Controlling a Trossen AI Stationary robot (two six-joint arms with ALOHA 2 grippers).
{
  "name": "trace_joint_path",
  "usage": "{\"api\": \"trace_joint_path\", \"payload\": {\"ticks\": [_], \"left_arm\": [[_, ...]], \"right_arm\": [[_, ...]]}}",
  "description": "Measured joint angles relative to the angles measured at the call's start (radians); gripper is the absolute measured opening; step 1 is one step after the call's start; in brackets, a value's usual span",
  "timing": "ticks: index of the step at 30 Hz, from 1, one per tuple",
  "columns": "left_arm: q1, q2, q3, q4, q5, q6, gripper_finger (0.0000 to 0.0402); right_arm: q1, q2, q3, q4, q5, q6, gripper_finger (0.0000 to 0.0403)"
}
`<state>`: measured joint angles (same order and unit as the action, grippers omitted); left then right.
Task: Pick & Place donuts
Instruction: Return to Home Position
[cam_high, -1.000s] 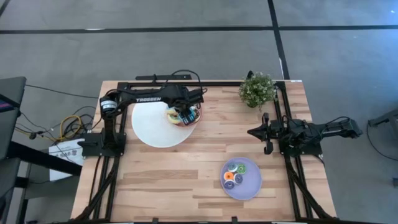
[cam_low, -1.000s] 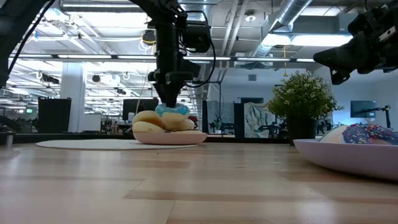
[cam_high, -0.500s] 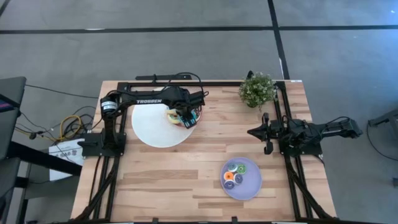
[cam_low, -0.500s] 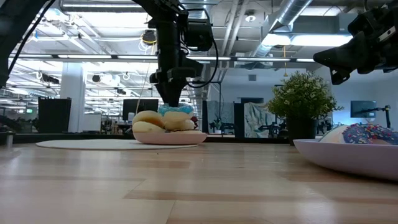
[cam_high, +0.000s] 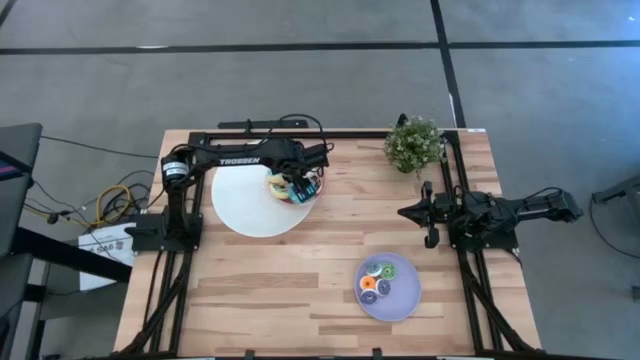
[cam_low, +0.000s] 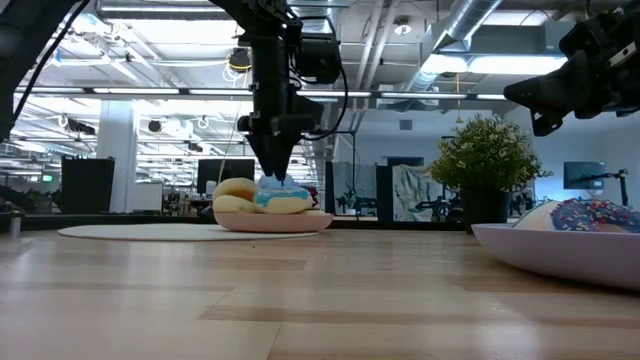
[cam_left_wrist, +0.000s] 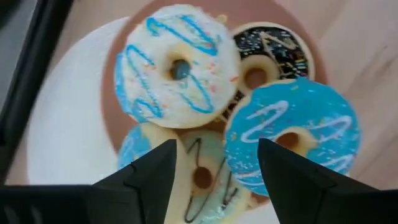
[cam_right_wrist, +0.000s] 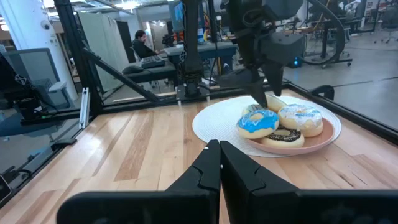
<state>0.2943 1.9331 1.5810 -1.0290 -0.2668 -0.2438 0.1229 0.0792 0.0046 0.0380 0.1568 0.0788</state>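
From my station I see a pale wooden table (cam_high: 250, 280) on a grey floor crossed by dark lines (cam_high: 300, 47). A potted plant (cam_high: 414, 143) stands at the table's far right corner. A large white plate (cam_high: 235, 210) lies on the far left part, and a pink plate (cam_right_wrist: 324, 140) rests on its right edge. A lavender plate (cam_high: 402, 301) sits near right, well apart from both. Left of the table I make out yellow cables (cam_high: 112, 205) and a sheet of paper (cam_high: 100, 245) on the floor. In the room beyond, a person (cam_right_wrist: 142, 43) sits at a desk, and ducts (cam_low: 470, 22) run along the ceiling.
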Motion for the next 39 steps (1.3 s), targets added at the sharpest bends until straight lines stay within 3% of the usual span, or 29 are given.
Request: {"api": "trace_joint_path", "payload": {"ticks": [5,14,21,26,33,39], "left_arm": [[-0.002,0.0,0.001,0.0,0.05,-0.008,0.022],[-0.009,-0.002,0.113,-0.074,0.026,-0.054,0.022],[-0.106,-0.052,0.141,-0.188,-0.119,-0.055,0.021],[-0.235,-0.143,0.03,-0.192,-0.315,-0.108,0.0158],[-0.351,-0.325,-0.267,0.025,-0.251,-0.163,0.007],[-0.432,-0.499,-0.55,0.26,-0.208,-0.266,0.0018]], "right_arm": [[0.0,0.0,0.0,0.0,0.0,0.0,0.0],[0.0,0.0,0.0,0.0,0.0,0.0,0.0],[0.0,0.0,0.0,0.0,0.0,0.0,0.0],[0.0,0.0,0.0,0.0,0.0,0.0,0.0],[0.0,0.0,0.0,0.0,0.0,0.0,0.0],[0.0,0.0,0.0,0.0,0.0,-0.003,0.0]]}}
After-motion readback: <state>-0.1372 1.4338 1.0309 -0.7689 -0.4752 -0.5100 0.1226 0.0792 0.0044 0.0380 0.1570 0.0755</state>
